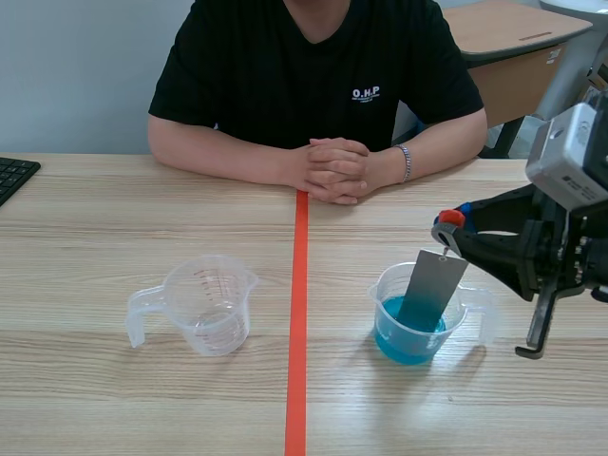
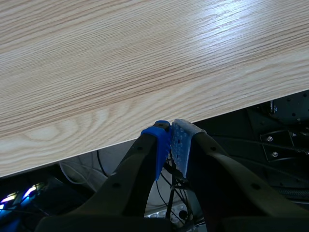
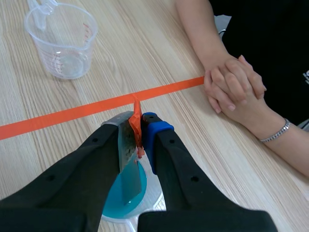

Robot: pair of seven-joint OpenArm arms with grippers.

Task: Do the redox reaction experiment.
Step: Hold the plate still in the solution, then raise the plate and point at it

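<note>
A clear measuring cup (image 1: 419,323) (image 3: 145,193) holding blue liquid stands right of the red tape line. A grey metal strip (image 1: 432,289) (image 3: 129,164) hangs tilted into it, its lower end in the liquid. My right gripper (image 1: 448,228) (image 3: 137,126) is shut on the red-orange clip at the strip's top, above the cup. An empty clear measuring cup (image 1: 207,306) (image 3: 63,39) stands left of the line. My left gripper (image 2: 169,133) is shut on nothing, over the table's near edge, out of the scene view.
A person sits across the table with clasped hands (image 1: 331,169) (image 3: 234,87) resting on the far side near the tape line (image 1: 297,313). A black keyboard corner (image 1: 11,174) lies at the far left. Another desk (image 1: 513,47) stands behind.
</note>
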